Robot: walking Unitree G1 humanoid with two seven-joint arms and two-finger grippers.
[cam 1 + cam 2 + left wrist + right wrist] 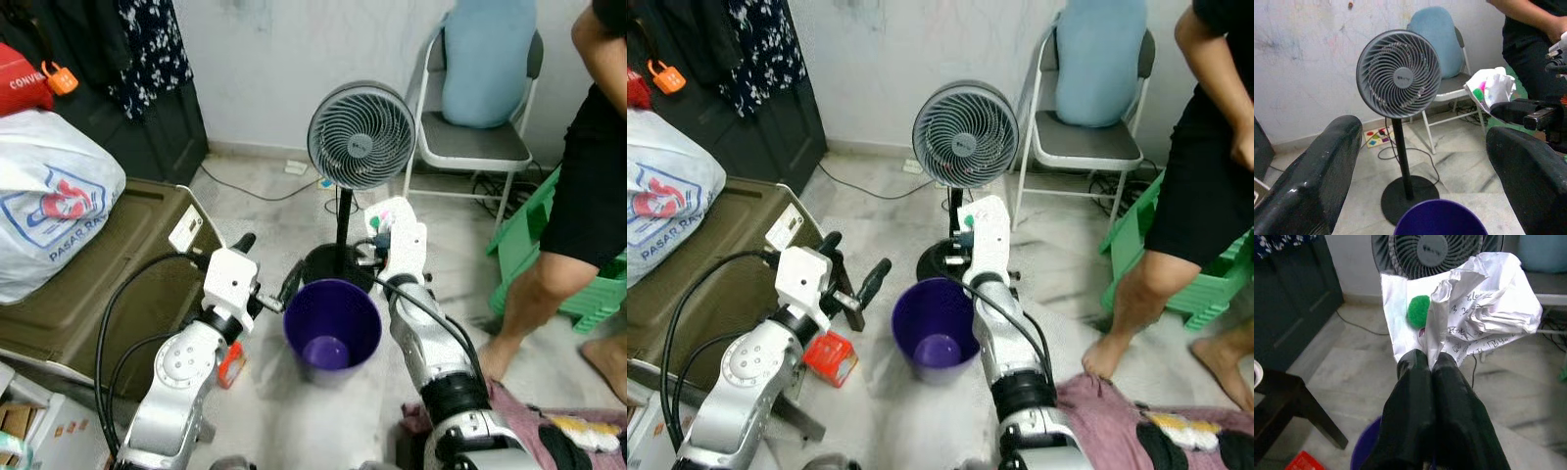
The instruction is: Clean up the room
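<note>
A purple bucket (332, 325) stands open on the floor in front of me, at the foot of a grey standing fan (361, 134). My right gripper (1429, 360) is shut on a crumpled white paper (1474, 318) with writing and a green blob on it, held above the bucket's far rim. In the left eye view the paper (380, 223) shows just right of the fan pole. My left gripper (269, 262) is open with nothing between its fingers, to the left of the bucket well above rim height.
A red box (830, 357) lies on the floor under my left arm. A brown table (108, 264) with a white bag (49, 201) is at left. A chair (470, 142), a green stool (588, 284) and a person's legs (549, 284) are at right. Cloth (1136, 421) lies near my right side.
</note>
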